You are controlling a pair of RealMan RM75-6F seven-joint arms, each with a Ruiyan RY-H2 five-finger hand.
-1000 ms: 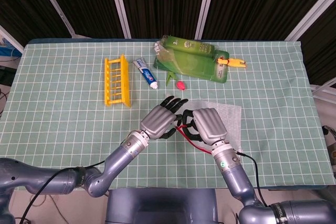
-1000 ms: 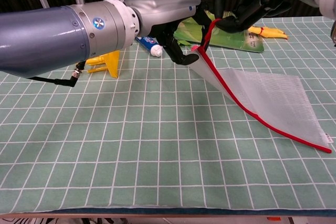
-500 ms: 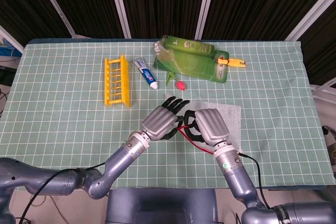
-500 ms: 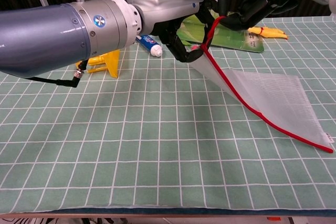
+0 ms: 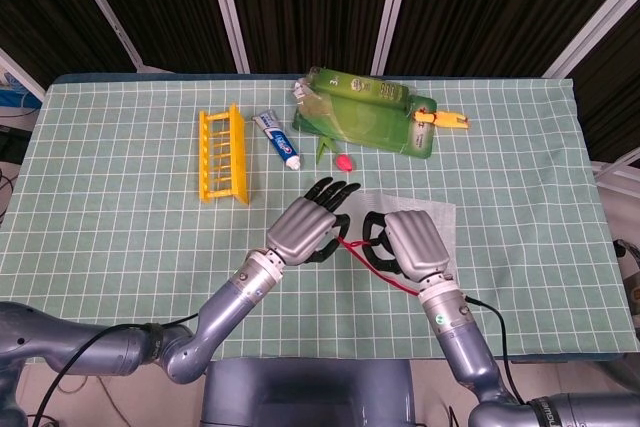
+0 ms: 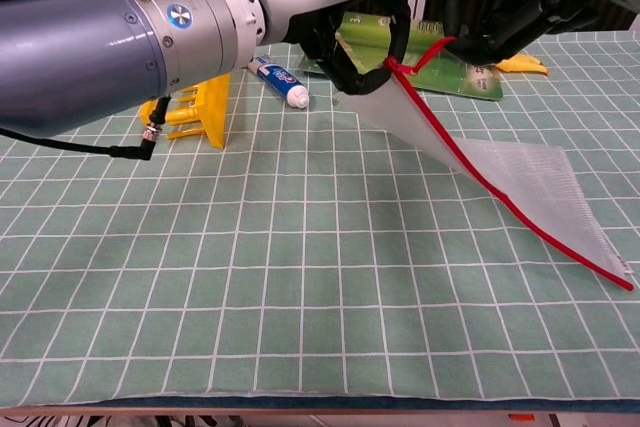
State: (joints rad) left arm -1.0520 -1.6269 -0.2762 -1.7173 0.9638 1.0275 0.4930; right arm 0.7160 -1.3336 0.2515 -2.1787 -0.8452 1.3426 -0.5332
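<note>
Robot hands point(image 6: 400, 37) apparently on mesh bag point(image 6: 520, 187)

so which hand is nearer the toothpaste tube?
Left. The left hand sits just below and right of the toothpaste tube, fingers at the red-edged mesh bag. The right hand holds the bag's red edge further right, farther from the tube.

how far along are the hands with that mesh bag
Done: the white mesh bag with red trim is lifted at one end, its far corner on the green gridded table cloth. In hand: the left hand and right hand both hold the red edge at the mouth, apart from each other. Left: nothing shows inside the bag; the small red object and toothpaste tube lie on the cloth.
</note>
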